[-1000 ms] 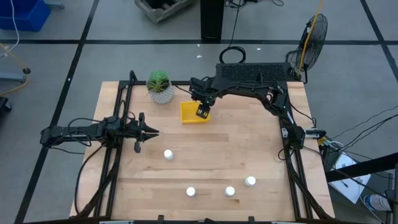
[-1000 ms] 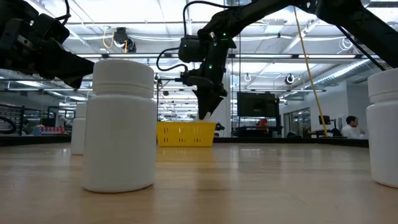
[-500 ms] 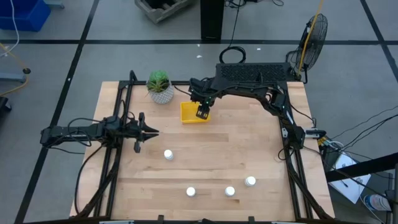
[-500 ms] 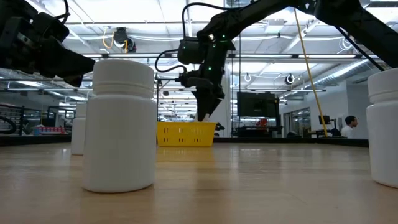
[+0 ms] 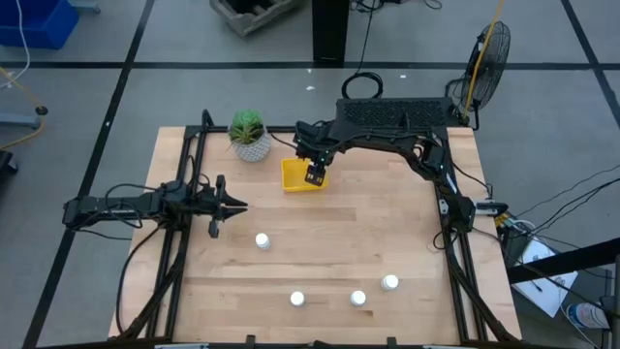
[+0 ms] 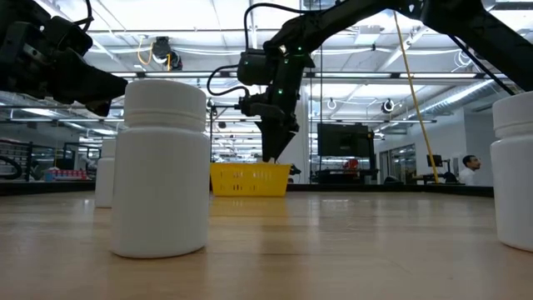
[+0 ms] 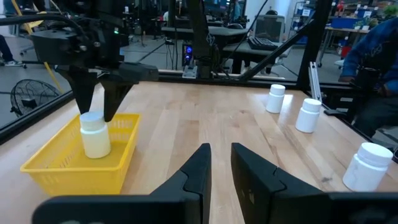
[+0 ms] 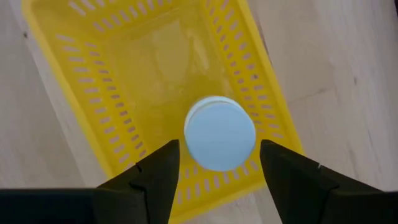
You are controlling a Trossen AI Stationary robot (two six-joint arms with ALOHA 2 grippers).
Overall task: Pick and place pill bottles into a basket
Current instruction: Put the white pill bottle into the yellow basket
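The yellow basket (image 5: 300,175) lies at the table's far middle. One white pill bottle (image 8: 220,133) stands upright on its floor, as the left wrist view (image 7: 94,133) also shows. My right gripper (image 8: 220,163) hangs over the basket, open, with a finger on either side of the bottle's cap and apart from it. Several more bottles stand on the table: one (image 5: 262,240) left of the middle, and three near the front (image 5: 297,299), (image 5: 358,298), (image 5: 389,282). My left gripper (image 5: 238,206) waits at the table's left, fingers nearly together, empty.
A white pot with a green plant (image 5: 251,137) stands just left of the basket. Black frame rails run along the table's left side (image 5: 184,242) and right side (image 5: 455,262). Bare wood lies between the basket and the near bottles.
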